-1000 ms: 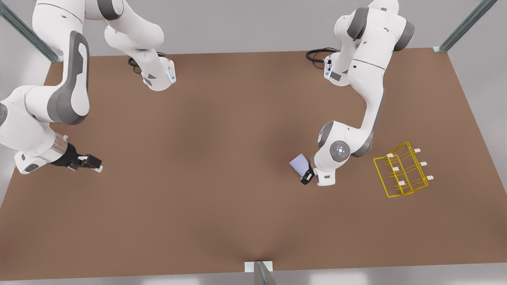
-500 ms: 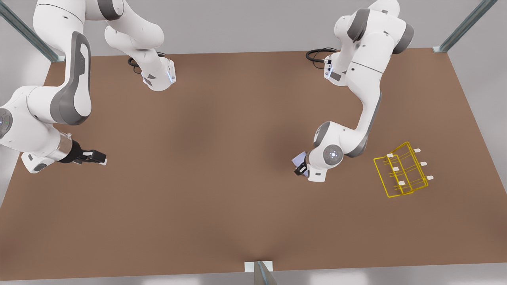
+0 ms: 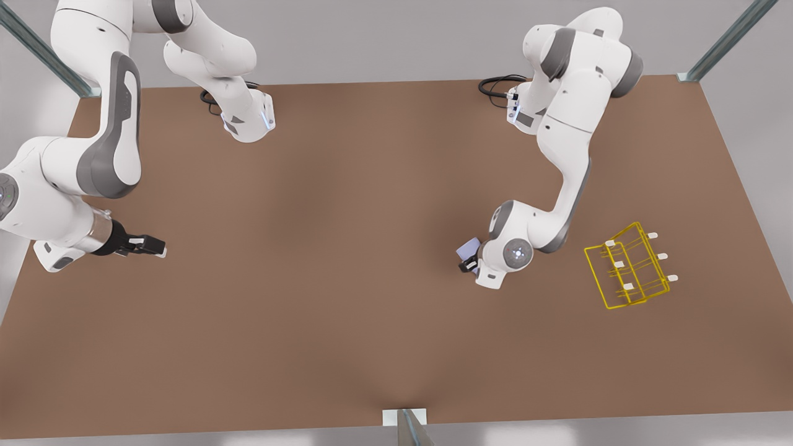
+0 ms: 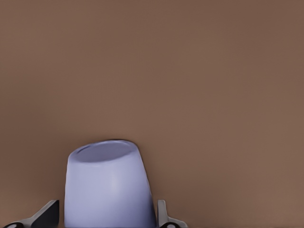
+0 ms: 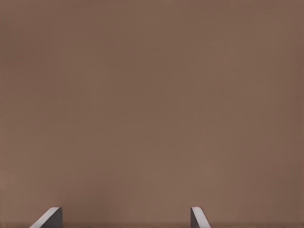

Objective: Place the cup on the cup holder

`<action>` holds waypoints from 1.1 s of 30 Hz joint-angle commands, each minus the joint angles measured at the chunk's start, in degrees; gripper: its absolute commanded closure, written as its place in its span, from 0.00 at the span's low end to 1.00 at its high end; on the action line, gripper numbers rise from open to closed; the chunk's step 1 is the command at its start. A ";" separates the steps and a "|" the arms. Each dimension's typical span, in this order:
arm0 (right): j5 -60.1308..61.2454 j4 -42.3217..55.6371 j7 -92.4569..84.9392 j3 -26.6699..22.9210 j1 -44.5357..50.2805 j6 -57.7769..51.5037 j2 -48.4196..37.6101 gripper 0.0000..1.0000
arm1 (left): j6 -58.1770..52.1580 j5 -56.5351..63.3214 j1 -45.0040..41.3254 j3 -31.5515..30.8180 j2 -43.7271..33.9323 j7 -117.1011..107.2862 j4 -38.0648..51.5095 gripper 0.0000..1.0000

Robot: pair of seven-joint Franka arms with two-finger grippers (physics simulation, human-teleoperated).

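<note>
The left wrist view shows the left gripper (image 4: 108,219) clamped on the cup (image 4: 108,185). In the front view the wrist mostly hides that cup (image 3: 469,249). The cup holder (image 3: 630,267) sits well apart from it, bare table (image 3: 347,260) between. The right gripper (image 3: 148,246) waits, fingers spread, far from the holder.

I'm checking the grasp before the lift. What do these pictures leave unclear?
- Front view: most of the pale lavender tumbler-shaped cup is hidden by the left arm's wrist.
- Left wrist view: the picture's edge cuts off the cup's mouth and the left gripper, so contact is unclear.
- Front view: the prong spacing on the yellow wire cup holder is too small to see.
</note>
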 commanded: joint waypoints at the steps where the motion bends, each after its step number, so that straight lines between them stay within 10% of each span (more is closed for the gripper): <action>1: 0.04 0.03 -0.37 -0.03 0.07 -0.24 -0.06 0.00 | 1.13 -0.20 0.00 -0.01 0.61 8.40 0.11 0.00; 5: 0.04 0.03 -0.37 -0.03 0.07 -0.24 -0.06 0.00 | 2.19 -0.11 0.00 -0.01 1.40 8.13 0.11 0.00; 7: 0.04 0.03 -0.37 -0.03 0.07 -0.24 -0.06 0.00 | 2.45 -0.11 0.00 -0.01 1.84 7.78 0.29 0.41; 8: 0.04 0.03 -0.29 -0.03 0.07 -0.24 -0.06 0.00 | 1.93 -0.11 0.00 -0.01 1.58 7.61 0.46 0.43; 18: 0.13 0.12 0.94 -0.03 0.43 -1.38 -0.06 0.00 | -35.86 9.11 -1.49 6.67 -2.55 -14.62 23.05 0.40; 25: 0.13 0.38 0.94 -0.03 0.43 -1.47 -0.06 0.00 | -32.09 1.30 -47.63 77.50 13.17 -16.13 20.77 0.40; 30: 0.13 0.38 1.03 -0.03 0.43 -1.47 -0.06 0.00 | -29.63 -0.72 -53.53 87.79 23.02 -22.88 20.77 0.40; 33: 0.13 0.29 0.94 -0.03 0.43 -1.47 -0.06 0.00 | -6.97 -0.64 -58.00 93.24 33.48 -37.21 5.14 0.40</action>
